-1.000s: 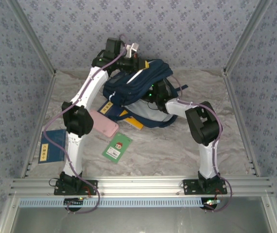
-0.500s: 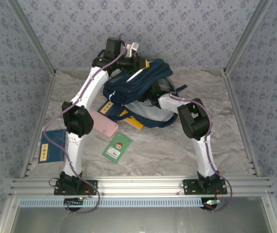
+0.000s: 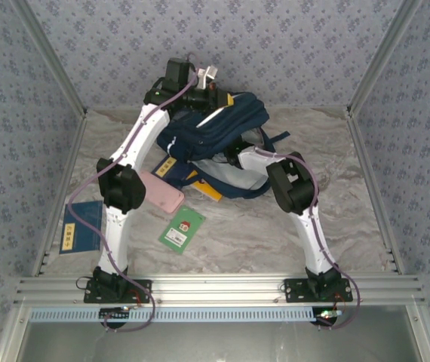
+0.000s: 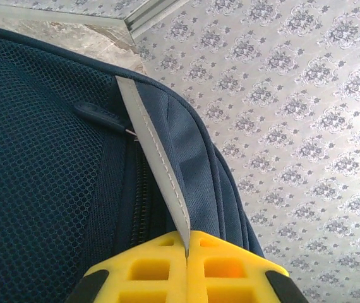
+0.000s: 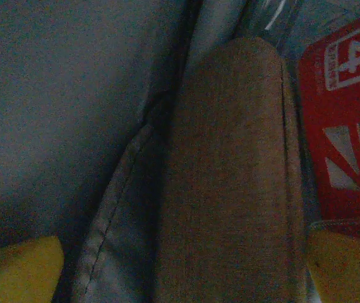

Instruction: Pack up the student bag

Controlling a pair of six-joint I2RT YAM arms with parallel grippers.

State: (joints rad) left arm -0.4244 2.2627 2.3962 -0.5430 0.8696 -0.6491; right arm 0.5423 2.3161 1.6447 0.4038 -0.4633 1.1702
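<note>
The left claw is clamped tight on the white stripe trim at the rim of the student bag. Its two yellow fingers meet with only the thin strip between them. In the wrist view, navy mesh and a zip run away from it toward the upper left. From overhead, this claw holds the top edge of the bag up near the back wall, top centre of the frame.

The right claw stands wide open inside the bag. One yellow fingertip sits at the lower left corner, the other at the lower right. Between them lies a brown fabric case, which touches neither pad clearly. A fold of grey lining lies to the left of the case. A red packet with a white numeral is to its right, at the frame's edge.

Seen from above, the bag lies at the middle back of the marbled table, its mouth facing right, where the right arm reaches in. A pink case lies just below and left of the bag, with a green card nearer the front. A blue booklet lies well apart at the left edge.
</note>
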